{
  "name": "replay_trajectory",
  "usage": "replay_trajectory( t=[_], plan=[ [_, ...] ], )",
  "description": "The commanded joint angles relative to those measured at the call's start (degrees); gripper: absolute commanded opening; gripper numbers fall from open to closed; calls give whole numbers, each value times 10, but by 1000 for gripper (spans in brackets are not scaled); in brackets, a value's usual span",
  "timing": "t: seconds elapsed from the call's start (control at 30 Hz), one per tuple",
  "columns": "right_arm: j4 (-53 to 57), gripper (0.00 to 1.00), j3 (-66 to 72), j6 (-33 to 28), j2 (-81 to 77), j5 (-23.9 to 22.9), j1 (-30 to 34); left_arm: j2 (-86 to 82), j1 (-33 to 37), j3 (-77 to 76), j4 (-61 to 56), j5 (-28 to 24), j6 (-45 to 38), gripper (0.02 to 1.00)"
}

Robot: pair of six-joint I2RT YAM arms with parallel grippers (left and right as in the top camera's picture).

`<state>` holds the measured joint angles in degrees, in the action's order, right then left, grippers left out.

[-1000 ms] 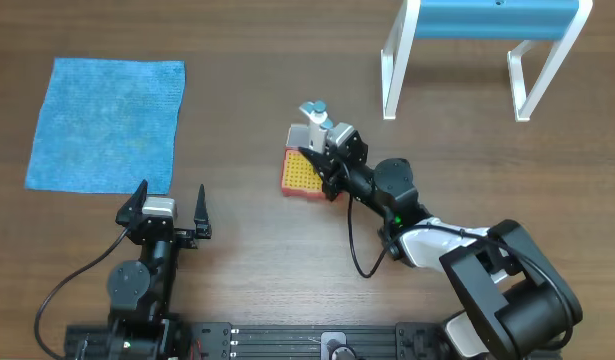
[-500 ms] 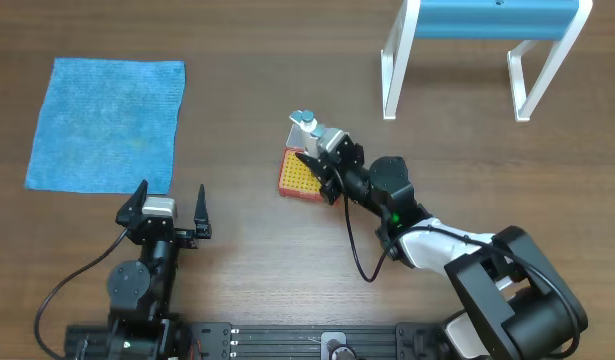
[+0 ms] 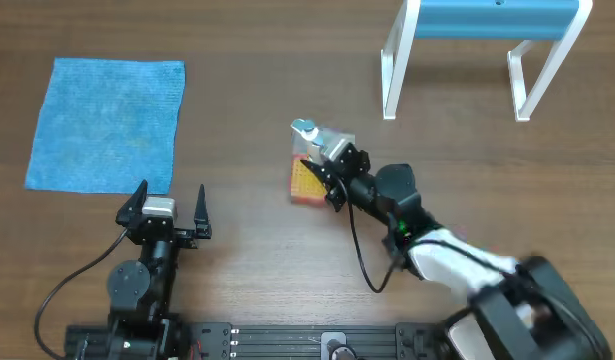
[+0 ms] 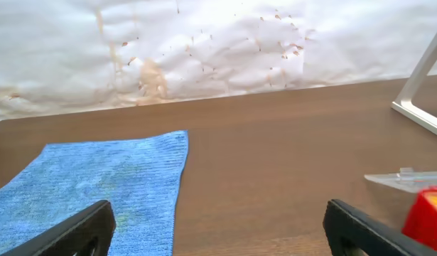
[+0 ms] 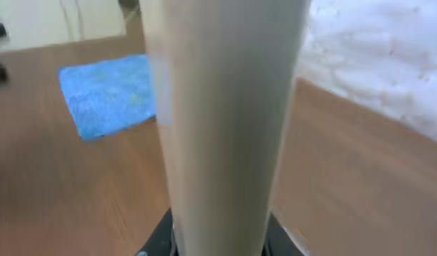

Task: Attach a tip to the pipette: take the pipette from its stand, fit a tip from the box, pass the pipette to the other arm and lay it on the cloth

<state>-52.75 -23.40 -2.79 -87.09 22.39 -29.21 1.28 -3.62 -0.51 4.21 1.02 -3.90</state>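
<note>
My right gripper (image 3: 327, 165) is shut on the pipette (image 3: 317, 140), a pale grey-white barrel with a light blue cap. It holds the pipette above the tip box (image 3: 305, 181), a red and orange box near the table's middle. In the right wrist view the pipette barrel (image 5: 225, 107) stands close up between the fingers, with the blue cloth (image 5: 108, 99) behind it. The blue cloth (image 3: 107, 122) lies flat at the far left. My left gripper (image 3: 169, 205) rests open near the front left. The left wrist view shows the cloth (image 4: 97, 185) and the tip box's edge (image 4: 428, 213).
The pipette stand (image 3: 487, 50), a white frame with a blue top, stands at the far right. A white crumpled backdrop (image 4: 204, 50) runs behind the table. Bare wood lies between the cloth and the tip box.
My right arm has shifted slightly right with the pipette, and the tip box now shows more to the right beneath it. The left arm has not moved.
</note>
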Motion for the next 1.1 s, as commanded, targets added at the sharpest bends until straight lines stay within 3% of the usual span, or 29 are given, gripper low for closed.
replay_trajectory(
  t=[0.03, 0.13, 0.27, 0.37, 0.43, 0.57, 0.7, 0.83, 1.07, 1.1],
  plan=[
    [156, 73, -69, -10, 162, -2, 4, -2, 2, 2, 3, -2, -9, 947],
    [236, 73, -129, -10, 205, 34, 4, -2, 2, 2, 3, -2, -9, 947],
    [423, 73, -234, -9, 239, 94, 3, -2, 2, 2, 3, -2, -9, 947],
    [588, 73, -290, -4, 245, 103, -8, -2, 2, 2, 3, -2, -9, 947],
    [627, 73, -290, 31, 243, 104, -25, -2, 2, 2, 3, -2, -9, 947],
    [717, 75, -290, 32, 242, 134, -48, -2, 2, 2, 3, -2, -9, 947],
    [733, 75, -290, 99, 242, 145, -47, -2, 2, 2, 3, -2, -9, 947],
    [688, 73, -290, 101, 242, 143, -47, -2, 2, 2, 3, -2, -9, 947],
    [625, 73, -290, 163, 240, 143, -47, -2, 2, 2, 3, -3, -9, 947],
    [625, 73, -290, 168, 238, 143, -47, -2, 2, 2, 2, -43, 34, 945]
  ],
)
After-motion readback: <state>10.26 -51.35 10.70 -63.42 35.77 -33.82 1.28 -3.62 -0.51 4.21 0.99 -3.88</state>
